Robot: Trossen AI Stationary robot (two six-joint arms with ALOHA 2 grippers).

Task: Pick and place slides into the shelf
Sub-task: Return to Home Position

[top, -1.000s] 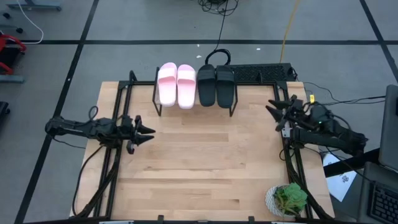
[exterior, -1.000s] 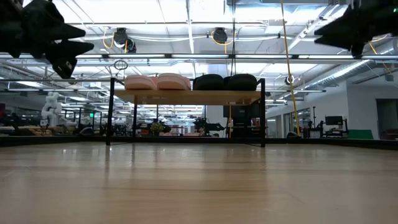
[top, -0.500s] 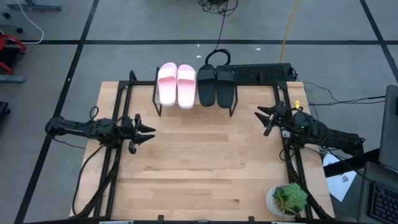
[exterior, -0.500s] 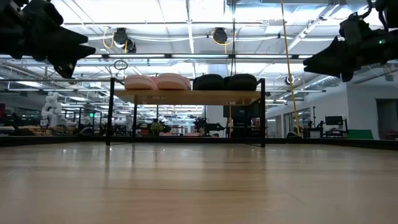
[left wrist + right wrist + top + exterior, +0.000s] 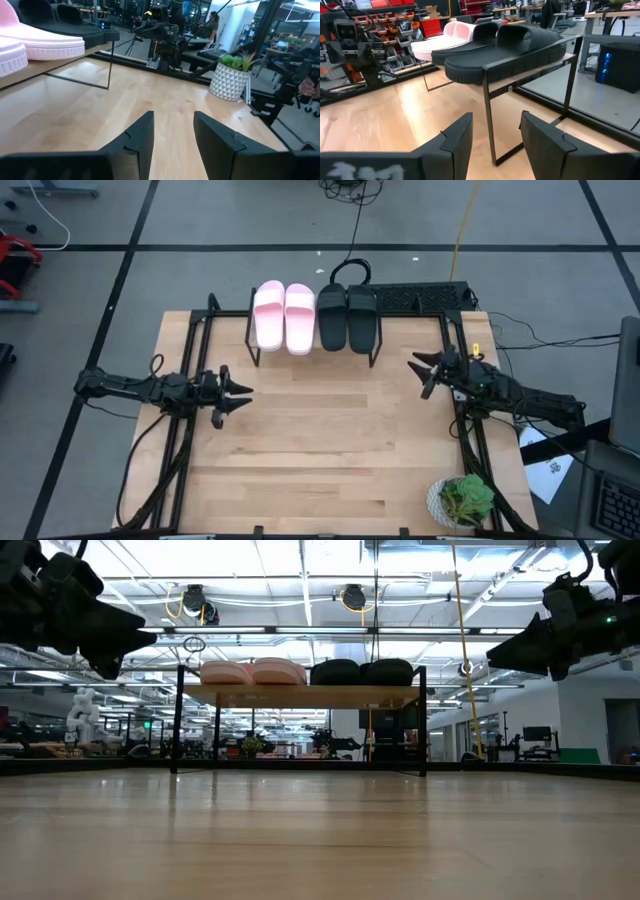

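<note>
Though all four slides sit on the shelf, they look light and soft, best pinched by the strap. Left gripper and right gripper hover empty, fingers parted.

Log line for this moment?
slides: four on shelf | left gripper: jaws open, empty, raised | right gripper: jaws open, empty, raised

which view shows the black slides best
Right wrist view: the black slides fill it close up, straps and soles clear, on the shelf. High view shows their tops, low view their ends, left wrist view a sliver.
</note>
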